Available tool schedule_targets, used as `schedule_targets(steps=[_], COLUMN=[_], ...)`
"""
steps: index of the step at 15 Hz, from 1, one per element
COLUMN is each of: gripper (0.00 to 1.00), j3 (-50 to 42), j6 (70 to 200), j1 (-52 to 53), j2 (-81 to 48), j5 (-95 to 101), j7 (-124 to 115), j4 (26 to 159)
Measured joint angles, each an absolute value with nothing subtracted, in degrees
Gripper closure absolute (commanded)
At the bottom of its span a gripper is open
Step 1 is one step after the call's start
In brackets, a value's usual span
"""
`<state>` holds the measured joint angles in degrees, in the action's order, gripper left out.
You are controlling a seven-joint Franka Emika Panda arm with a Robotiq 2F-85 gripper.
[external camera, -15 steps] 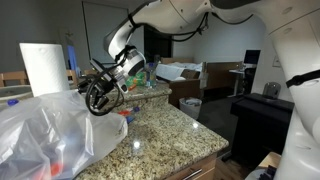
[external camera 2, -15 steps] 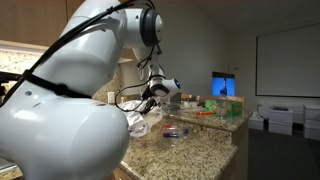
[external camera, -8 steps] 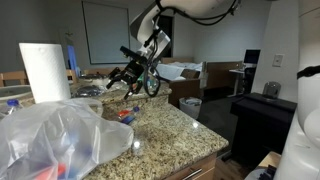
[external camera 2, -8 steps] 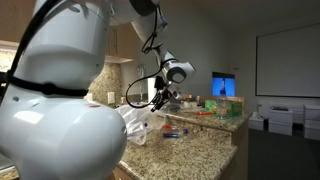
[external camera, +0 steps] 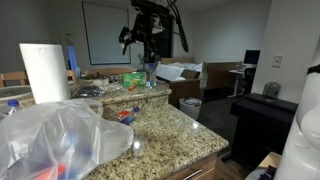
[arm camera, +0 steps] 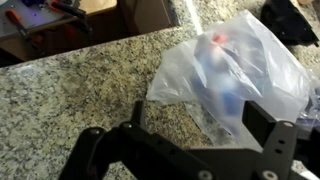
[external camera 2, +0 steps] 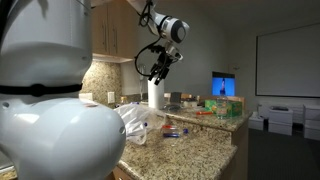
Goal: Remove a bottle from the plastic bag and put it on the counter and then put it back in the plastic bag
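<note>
The clear plastic bag [external camera: 55,140] lies crumpled on the granite counter [external camera: 170,135], with red and blue shapes blurred inside it. It also shows in the other exterior view [external camera 2: 135,120] and in the wrist view [arm camera: 235,70]. A small bottle with red and blue on it [external camera: 125,115] lies on the counter beside the bag in both exterior views [external camera 2: 175,131]. My gripper [external camera: 140,35] hangs high above the counter, well clear of both. In the wrist view the gripper [arm camera: 200,125] is open and empty, looking down on the bag.
A white paper towel roll [external camera: 45,70] stands behind the bag. Green items [external camera: 133,78] sit on the raised ledge further along the counter. The counter's front edge drops off to the floor. Desks and a monitor stand in the room beyond.
The arm has swung up and away from the counter, from low beside the bag to high above it. The gripper is empty throughout. The bag has shifted and settled; the bottle has not moved.
</note>
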<state>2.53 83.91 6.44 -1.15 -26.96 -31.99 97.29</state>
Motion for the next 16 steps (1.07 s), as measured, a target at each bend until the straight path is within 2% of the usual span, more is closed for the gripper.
schedule_targets(steps=[3, 9, 12, 16], gripper=[0.00, 0.00, 0.00, 0.00], j3=[4.99, 7.84, 8.31, 8.24], j6=[78.95, 79.52, 89.01, 107.08], j1=[7.48, 8.47, 8.48, 8.27], j2=[0.28, 2.52, 5.04, 10.05], j5=[-19.31, 0.01, 7.38, 6.18], j7=[-31.69, -29.79, -29.38, -34.78], j4=[94.55, 95.31, 101.98, 115.10])
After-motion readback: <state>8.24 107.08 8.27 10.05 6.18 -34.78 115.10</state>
